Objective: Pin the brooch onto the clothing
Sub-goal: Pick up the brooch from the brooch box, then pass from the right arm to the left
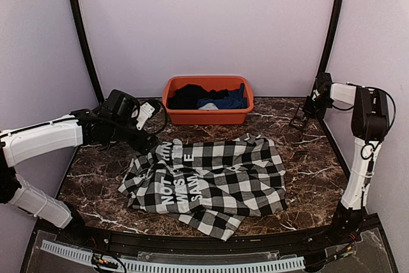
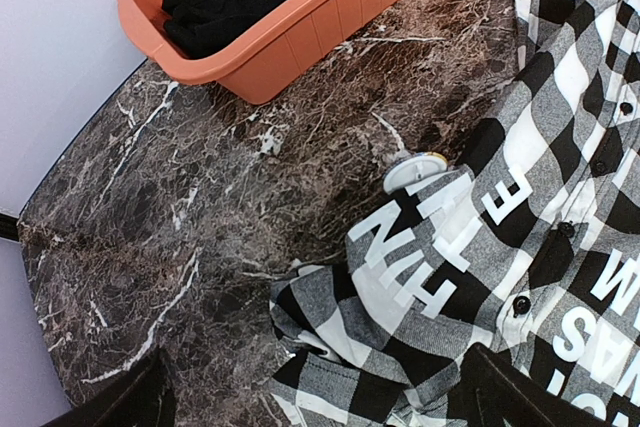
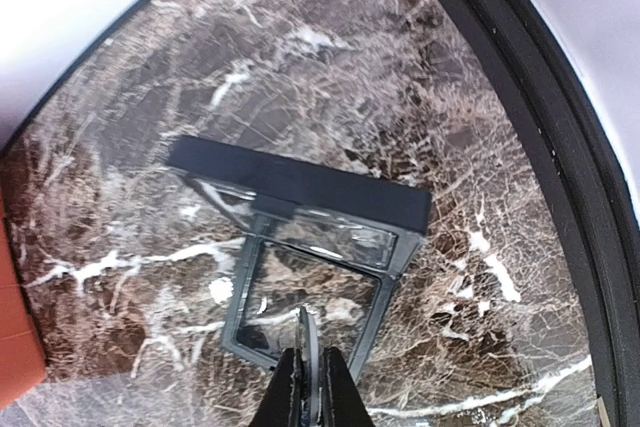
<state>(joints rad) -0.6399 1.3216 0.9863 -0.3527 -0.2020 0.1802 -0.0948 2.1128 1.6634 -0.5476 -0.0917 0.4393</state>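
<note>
Left gripper (image 2: 320, 402) spread wide, checked shirt (image 2: 480, 277) just beneath it, round white object (image 2: 415, 170) ahead at the shirt's edge. Right gripper (image 3: 311, 387) clenched above an open clear box (image 3: 300, 267).

The left arm (image 1: 45, 139) is stretched in low, and the left gripper (image 2: 320, 387) is held left of the orange tub (image 1: 208, 116), jaws spread wide. The right arm (image 1: 369, 119) is folded upright, and the right gripper (image 3: 310, 387) is pointed down right of the tub, jaws pressed together.
</note>
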